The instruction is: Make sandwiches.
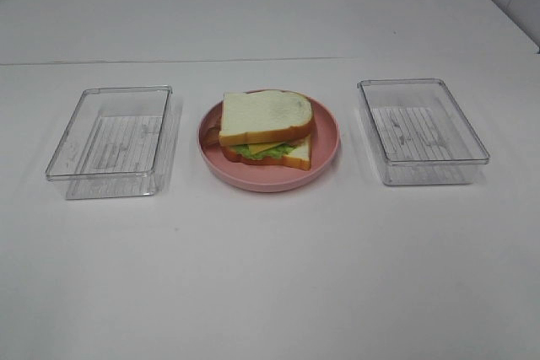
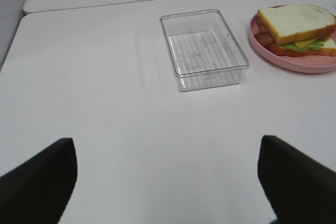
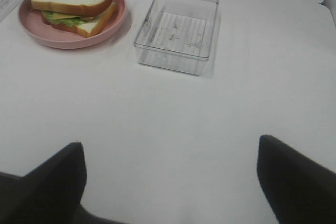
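Note:
A stacked toy sandwich (image 1: pixel 266 126) lies on the round pink plate (image 1: pixel 327 145) at the table's middle: two white bread slices with brown crust, green lettuce and yellow cheese showing at the front edge. It also shows in the left wrist view, sandwich (image 2: pixel 295 29), and in the right wrist view, sandwich (image 3: pixel 73 4). Neither arm appears in the high view. My left gripper (image 2: pixel 168 182) stands open above bare table, well short of the left tray. My right gripper (image 3: pixel 170 182) is open too, over bare table before the right tray. Nothing is between either pair of fingers.
An empty clear plastic tray (image 1: pixel 110 137) sits left of the plate, and another clear tray (image 1: pixel 422 128) sits right of it. The same trays show as left tray (image 2: pixel 203 48) and right tray (image 3: pixel 177 30). A table seam (image 1: pixel 101 62) runs behind them.

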Controlling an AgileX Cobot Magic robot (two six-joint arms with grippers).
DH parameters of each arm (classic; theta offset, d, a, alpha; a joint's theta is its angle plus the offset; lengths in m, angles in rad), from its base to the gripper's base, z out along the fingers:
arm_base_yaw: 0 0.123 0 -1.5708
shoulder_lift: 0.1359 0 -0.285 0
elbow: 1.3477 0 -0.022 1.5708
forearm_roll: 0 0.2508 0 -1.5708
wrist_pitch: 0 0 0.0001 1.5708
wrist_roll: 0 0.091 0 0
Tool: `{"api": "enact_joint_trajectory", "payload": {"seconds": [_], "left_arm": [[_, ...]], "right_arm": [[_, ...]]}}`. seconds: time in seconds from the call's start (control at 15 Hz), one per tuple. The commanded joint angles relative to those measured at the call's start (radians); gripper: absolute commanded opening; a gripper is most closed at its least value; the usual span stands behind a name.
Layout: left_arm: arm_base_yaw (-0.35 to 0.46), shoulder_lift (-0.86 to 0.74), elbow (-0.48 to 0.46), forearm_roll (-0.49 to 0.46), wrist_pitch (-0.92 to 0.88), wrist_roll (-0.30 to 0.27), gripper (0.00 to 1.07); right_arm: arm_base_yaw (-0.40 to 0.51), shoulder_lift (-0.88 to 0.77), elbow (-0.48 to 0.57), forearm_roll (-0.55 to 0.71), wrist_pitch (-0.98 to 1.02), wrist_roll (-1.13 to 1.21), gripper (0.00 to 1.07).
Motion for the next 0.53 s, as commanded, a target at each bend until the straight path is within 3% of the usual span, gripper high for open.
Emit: {"api": "enact_joint_trajectory", "payload": {"seconds": [0.07, 0.53], "left_arm": [[0.053, -0.022, 0.004, -0.01, 0.004, 0.003, 0.87], [0.057, -0.025, 0.004, -0.01, 0.004, 0.003, 0.87]], "right_arm": [[-0.043, -0.015, 0.0, 0.002, -0.008, -0.006, 0.78], [-0.042, -0.022, 0.0, 0.005, -0.008, -0.006, 0.78]]}}
